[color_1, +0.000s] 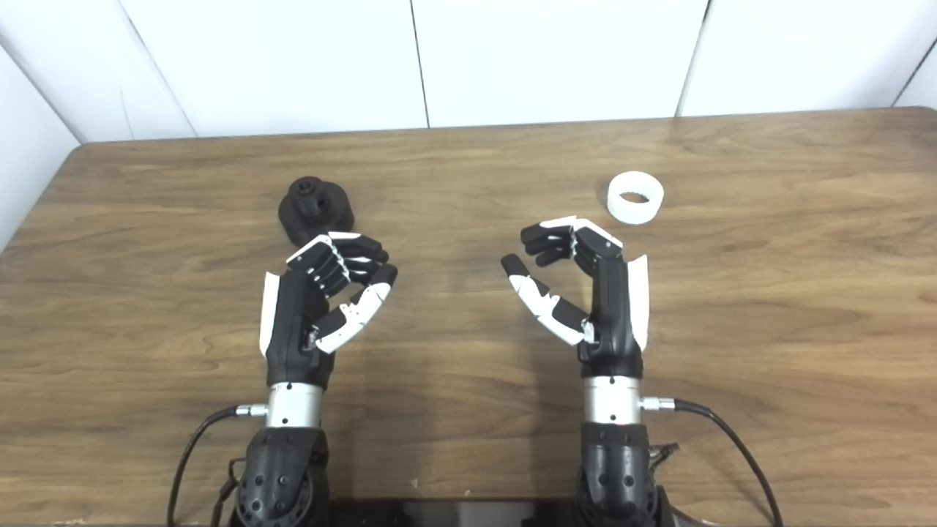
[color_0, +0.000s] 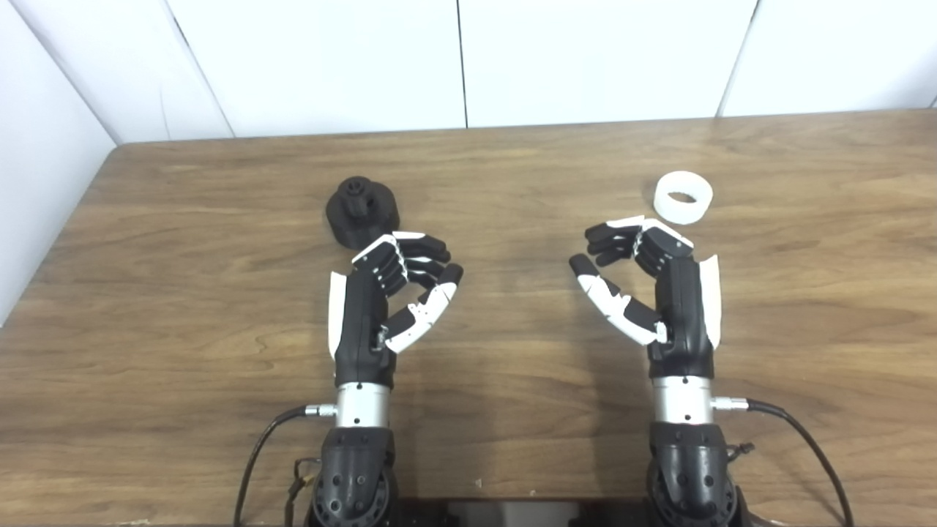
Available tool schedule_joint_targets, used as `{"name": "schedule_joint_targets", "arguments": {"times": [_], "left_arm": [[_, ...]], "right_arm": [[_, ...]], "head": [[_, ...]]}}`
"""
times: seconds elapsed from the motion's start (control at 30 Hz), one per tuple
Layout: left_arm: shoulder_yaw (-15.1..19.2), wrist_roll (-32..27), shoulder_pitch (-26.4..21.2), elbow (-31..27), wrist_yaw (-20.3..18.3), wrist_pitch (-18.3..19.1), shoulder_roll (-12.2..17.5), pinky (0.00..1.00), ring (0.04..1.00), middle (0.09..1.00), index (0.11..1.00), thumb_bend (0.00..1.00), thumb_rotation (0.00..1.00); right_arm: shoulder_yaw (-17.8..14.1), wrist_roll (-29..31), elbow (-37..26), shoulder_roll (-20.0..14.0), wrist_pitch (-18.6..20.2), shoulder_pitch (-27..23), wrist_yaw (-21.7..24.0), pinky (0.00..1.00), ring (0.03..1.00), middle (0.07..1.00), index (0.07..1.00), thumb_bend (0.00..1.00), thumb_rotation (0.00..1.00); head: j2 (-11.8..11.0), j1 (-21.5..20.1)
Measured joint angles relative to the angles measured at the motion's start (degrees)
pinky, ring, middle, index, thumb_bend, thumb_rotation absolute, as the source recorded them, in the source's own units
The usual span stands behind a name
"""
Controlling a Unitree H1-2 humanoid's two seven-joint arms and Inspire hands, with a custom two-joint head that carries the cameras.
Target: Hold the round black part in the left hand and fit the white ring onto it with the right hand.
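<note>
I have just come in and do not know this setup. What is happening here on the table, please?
Nothing is being held yet. The left robot hand hovers with its fingers curled but empty, just in front of the round black part, which stands on the wooden table. The right robot hand is also empty and half curled, close to the white ring, which lies flat on the table. The ring is not yet on the black part.

no readable text, labels, brands, numbers or signs on anything in view.
</note>
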Motion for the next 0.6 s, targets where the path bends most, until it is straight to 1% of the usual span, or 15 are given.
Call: {"name": "schedule_joint_targets", "arguments": {"times": [0.2,0.57,0.6], "left_arm": [[0.01,0.01,0.00,0.00,-0.02,0.03,0.00,0.38,0.474,0.534,0.489,0.49,0.07],[0.05,-0.06,0.00,-0.02,-0.07,0.15,0.11,0.38,0.474,0.534,0.489,0.49,0.06],[0.04,-0.05,0.00,-0.02,-0.07,0.15,0.11,0.38,0.474,0.534,0.489,0.49,0.07]], "right_arm": [[0.01,-0.21,0.00,0.01,0.12,0.00,-0.01,0.43,0.517,0.564,0.490,0.50,0.16],[0.01,-0.80,0.42,-0.01,0.25,-0.02,-0.06,0.46,0.538,0.569,0.491,0.50,0.16],[-0.02,-0.80,0.53,-0.02,0.25,-0.02,-0.06,0.46,0.541,0.568,0.491,0.50,0.16]], "head": [[0.09,0.09],[0.09,0.53],[-0.61,3.66]]}}
